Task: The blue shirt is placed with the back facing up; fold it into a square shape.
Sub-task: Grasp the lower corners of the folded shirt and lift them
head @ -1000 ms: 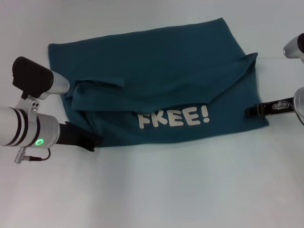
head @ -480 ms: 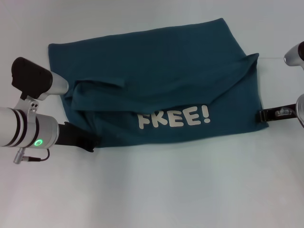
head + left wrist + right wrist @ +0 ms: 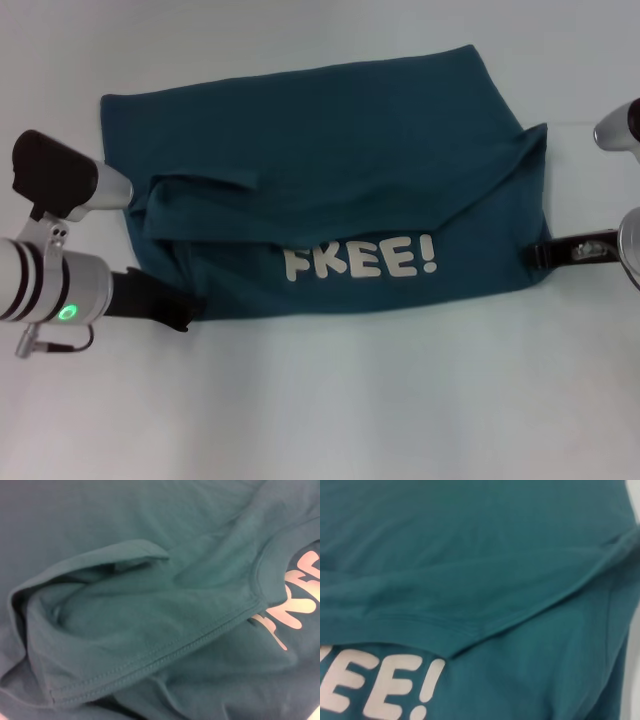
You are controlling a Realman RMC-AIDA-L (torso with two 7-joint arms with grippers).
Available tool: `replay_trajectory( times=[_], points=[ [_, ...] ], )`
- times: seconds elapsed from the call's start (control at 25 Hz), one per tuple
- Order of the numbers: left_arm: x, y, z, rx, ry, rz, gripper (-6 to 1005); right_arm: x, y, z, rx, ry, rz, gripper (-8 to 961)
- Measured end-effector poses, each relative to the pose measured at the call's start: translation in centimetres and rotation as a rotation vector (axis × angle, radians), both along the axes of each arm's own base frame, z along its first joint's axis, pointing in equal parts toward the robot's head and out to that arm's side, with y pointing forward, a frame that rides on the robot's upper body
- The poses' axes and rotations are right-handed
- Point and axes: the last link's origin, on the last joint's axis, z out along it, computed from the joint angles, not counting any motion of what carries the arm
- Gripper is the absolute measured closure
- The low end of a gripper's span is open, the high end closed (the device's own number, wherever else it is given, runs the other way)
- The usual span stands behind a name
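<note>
The blue shirt [image 3: 330, 170] lies across the white table with its near part folded over, so white "FREE!" lettering [image 3: 360, 262] faces up. A sleeve fold bunches at the left [image 3: 200, 190]. My left gripper [image 3: 168, 308] sits at the shirt's near-left corner, touching the cloth edge. My right gripper [image 3: 547, 254] is at the shirt's right edge, level with the lettering. The left wrist view is filled by the shirt's [image 3: 150, 605] stitched hem and the start of the lettering. The right wrist view shows the shirt's [image 3: 470, 555] folded edge above "EE!".
The white table [image 3: 350, 400] stretches bare in front of the shirt and behind it. Both arms enter from the sides, the left arm's silver forearm [image 3: 40, 285] low at the left edge.
My left arm has slid left and the shirt's near-left part shifted left with it. The right gripper backed off to the right, then came back to the shirt's right edge, slightly nearer.
</note>
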Motion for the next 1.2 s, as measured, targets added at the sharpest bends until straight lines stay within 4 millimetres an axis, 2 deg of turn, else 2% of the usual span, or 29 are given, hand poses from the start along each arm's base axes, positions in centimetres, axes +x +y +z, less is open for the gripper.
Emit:
replay_trajectory(
  times=[0.28,0.44,0.72,1.2],
  points=[
    [-0.9,-1.6,0.7,-0.011,-0.018,0.012,978,-0.7,-2.5,-0.8,-0.022,-0.003,0.007,918],
    [-1.3,-2.8,1.4,-0.015,-0.046,0.010,978,-0.8,-4.7,-1.3,-0.036,-0.002,0.018,918],
    [-2.1,-5.1,2.3,-0.041,-0.058,0.020,978,-0.5,-7.2,-2.2,-0.059,0.004,0.019,917],
    [-3.2,-8.1,2.9,-0.057,-0.101,0.013,978,-0.5,-10.3,-3.2,-0.056,0.023,0.038,917]
  ],
)
